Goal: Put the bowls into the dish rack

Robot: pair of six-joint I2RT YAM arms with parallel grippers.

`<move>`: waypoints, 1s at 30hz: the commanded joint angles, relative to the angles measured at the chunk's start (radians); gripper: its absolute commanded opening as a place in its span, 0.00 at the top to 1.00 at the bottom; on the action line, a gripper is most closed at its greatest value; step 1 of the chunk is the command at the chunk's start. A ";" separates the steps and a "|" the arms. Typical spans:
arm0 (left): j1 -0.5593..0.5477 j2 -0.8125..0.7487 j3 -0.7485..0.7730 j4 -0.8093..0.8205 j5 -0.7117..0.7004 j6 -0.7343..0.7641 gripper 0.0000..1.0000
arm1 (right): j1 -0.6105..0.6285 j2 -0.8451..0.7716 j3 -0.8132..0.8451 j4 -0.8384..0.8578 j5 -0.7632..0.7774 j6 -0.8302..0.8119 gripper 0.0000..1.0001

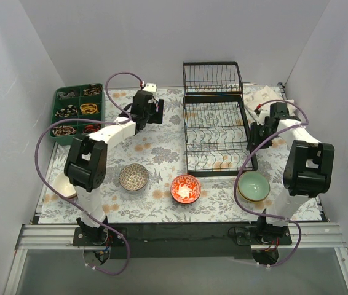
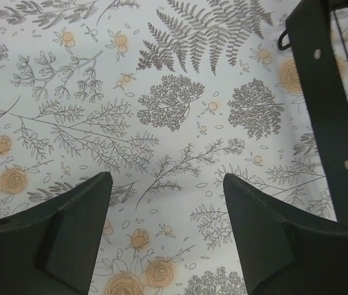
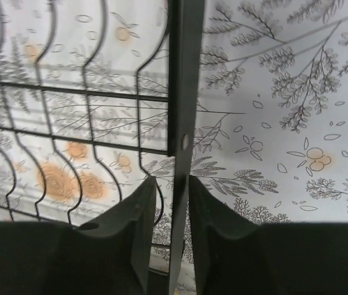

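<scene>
- The worktop offers open room between the arms; walls hem it in on three sides.
- The dish rack stands mid-worktop with no bowl in it; its stiff wire could snag rims.
- The green bowl, red bowl and lattice bowl sit apart near the front. They look glazed, slick and chippable, so pinch the rim wall.
- The left gripper gapes wide and empty; the right gripper is narrowly parted astride the rack's side bar.

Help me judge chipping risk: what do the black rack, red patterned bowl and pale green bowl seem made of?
Large black wire dish rack: thin metal rods, probably coated, matt black; the slim bent bars suggest it. Red-orange patterned round bowl: apparently glazed ceramic, glossy painted inside. Pale green round bowl: likely glazed ceramic too, smooth with soft sheen.
</scene>
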 commanded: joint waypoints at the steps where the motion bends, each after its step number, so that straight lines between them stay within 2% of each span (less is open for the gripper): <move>1: 0.001 -0.158 -0.013 0.011 0.034 0.066 0.25 | -0.004 -0.143 0.074 -0.014 -0.172 -0.015 0.59; 5: 0.001 -0.230 -0.044 -0.005 0.062 0.086 0.21 | -0.017 -0.218 0.057 -0.059 -0.138 -0.057 0.48; 7: 0.000 -0.279 -0.070 -0.014 0.068 0.090 0.21 | -0.027 -0.277 0.014 -0.059 -0.126 -0.067 0.46; 11: 0.001 -0.380 -0.130 -0.051 0.137 0.116 0.20 | -0.063 -0.373 -0.015 -0.180 -0.103 -0.162 0.43; 14: 0.000 -0.464 -0.196 -0.069 0.281 0.165 0.20 | -0.073 -0.437 -0.028 -0.279 -0.093 -0.303 0.43; 15: 0.001 -0.482 -0.208 -0.075 0.369 0.179 0.20 | -0.075 -0.449 -0.034 -0.347 -0.101 -0.339 0.43; 18: 0.001 -0.522 -0.223 -0.123 0.488 0.224 0.20 | -0.080 -0.486 -0.067 -0.445 -0.115 -0.471 0.44; 22: -0.009 -0.541 -0.213 -0.295 0.692 0.303 0.24 | -0.083 -0.549 -0.107 -0.473 -0.103 -0.537 0.47; 25: -0.041 -0.564 -0.242 -0.429 0.776 0.391 0.26 | -0.081 -0.577 -0.095 -0.481 -0.109 -0.577 0.47; 30: -0.127 -0.569 -0.219 -0.667 0.759 0.576 0.28 | -0.083 -0.614 -0.060 -0.476 -0.121 -0.594 0.47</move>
